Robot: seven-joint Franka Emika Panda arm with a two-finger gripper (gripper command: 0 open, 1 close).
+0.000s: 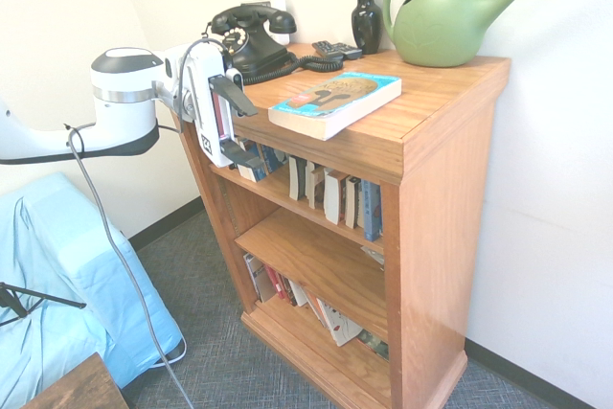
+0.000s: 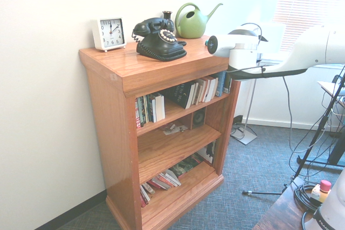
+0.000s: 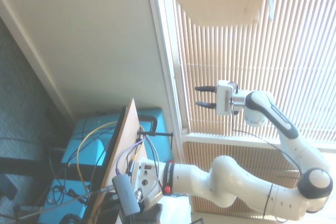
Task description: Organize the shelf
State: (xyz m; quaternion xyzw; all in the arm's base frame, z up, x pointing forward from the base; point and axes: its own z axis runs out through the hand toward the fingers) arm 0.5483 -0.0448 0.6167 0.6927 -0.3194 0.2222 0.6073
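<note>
One book (image 1: 335,102) is lying flat atop the shelf (image 1: 445,179), needing the gripper's (image 1: 246,133) empty, parted jaws squared to its spine.

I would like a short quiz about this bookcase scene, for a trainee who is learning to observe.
1. True or false: the gripper stands open.
2. Which lies on the bookcase top nearer its front edge: (a) the book with the blue cover, (b) the black vase?
3. Fill in: the middle compartment holds fewer ____ than the top compartment.

Key: 1 true; 2 a; 3 books
</note>
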